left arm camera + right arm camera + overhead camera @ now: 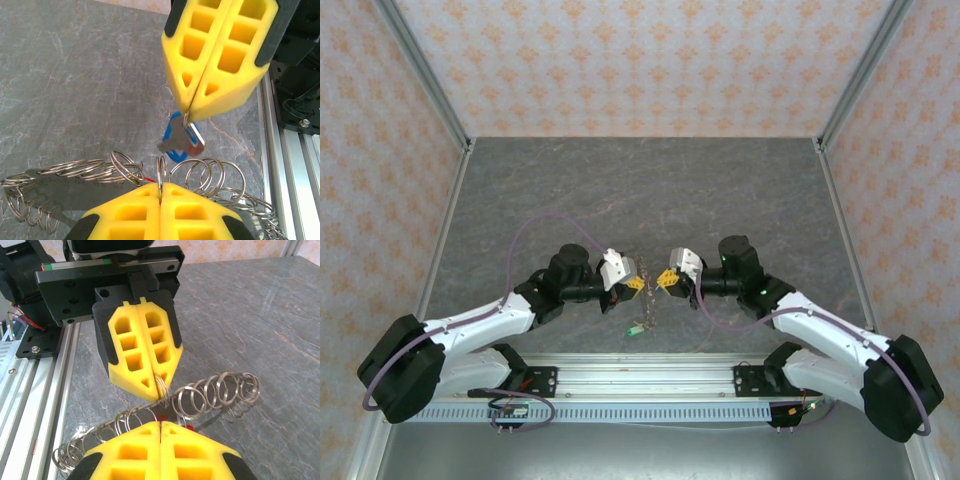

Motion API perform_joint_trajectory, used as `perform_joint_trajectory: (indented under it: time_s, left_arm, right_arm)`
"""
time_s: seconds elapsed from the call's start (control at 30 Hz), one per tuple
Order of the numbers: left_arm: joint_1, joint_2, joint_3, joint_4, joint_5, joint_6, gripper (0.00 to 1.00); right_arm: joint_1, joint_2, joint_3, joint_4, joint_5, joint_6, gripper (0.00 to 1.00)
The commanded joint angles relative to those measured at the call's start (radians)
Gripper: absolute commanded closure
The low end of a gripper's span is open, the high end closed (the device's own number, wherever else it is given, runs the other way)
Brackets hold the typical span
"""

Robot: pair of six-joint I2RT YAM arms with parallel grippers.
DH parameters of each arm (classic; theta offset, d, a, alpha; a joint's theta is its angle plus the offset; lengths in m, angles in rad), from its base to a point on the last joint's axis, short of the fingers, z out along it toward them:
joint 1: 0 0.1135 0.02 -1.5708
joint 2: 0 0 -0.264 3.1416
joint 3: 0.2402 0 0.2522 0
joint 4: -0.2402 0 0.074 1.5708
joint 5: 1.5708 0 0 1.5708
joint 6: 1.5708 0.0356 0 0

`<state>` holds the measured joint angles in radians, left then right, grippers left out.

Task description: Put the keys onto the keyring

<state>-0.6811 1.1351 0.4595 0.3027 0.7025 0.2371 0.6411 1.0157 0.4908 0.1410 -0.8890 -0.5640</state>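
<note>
Near the middle of the table's near edge, the left jaws are clamped on one ring of the keyring (160, 175). The right jaws, facing them, pinch the blue-tagged key (181, 142) just above it.

free: far half of the counter (640, 190) open across its width | blocked: left gripper (635, 284) and right gripper (667, 281) tip to tip, keyring (644, 303) strung between them | bounds: walls (640, 60) on three sides, rail (640, 372) along the near edge
</note>
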Motion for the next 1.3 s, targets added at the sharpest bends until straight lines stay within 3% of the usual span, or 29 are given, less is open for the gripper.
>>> perform_joint_trajectory:
  time_s: [0.0, 0.47, 0.93, 1.27]
  left_arm:
    - [-0.012, 0.003, 0.036, 0.017, 0.031, 0.026, 1.0]
    - [-0.012, 0.005, 0.038, 0.01, 0.035, 0.025, 1.0]
    - [-0.013, -0.018, 0.035, -0.007, 0.039, 0.026, 1.0]
    - [-0.014, -0.032, 0.024, -0.011, 0.032, 0.03, 1.0]
  right_arm:
    - [0.025, 0.027, 0.047, 0.061, -0.046, -0.036, 1.0]
    - [0.075, 0.095, 0.075, 0.117, -0.024, -0.027, 1.0]
    - [0.117, 0.114, 0.076, 0.127, 0.194, -0.022, 1.0]
    - [0.117, 0.083, 0.083, 0.021, 0.335, 0.023, 1.0]
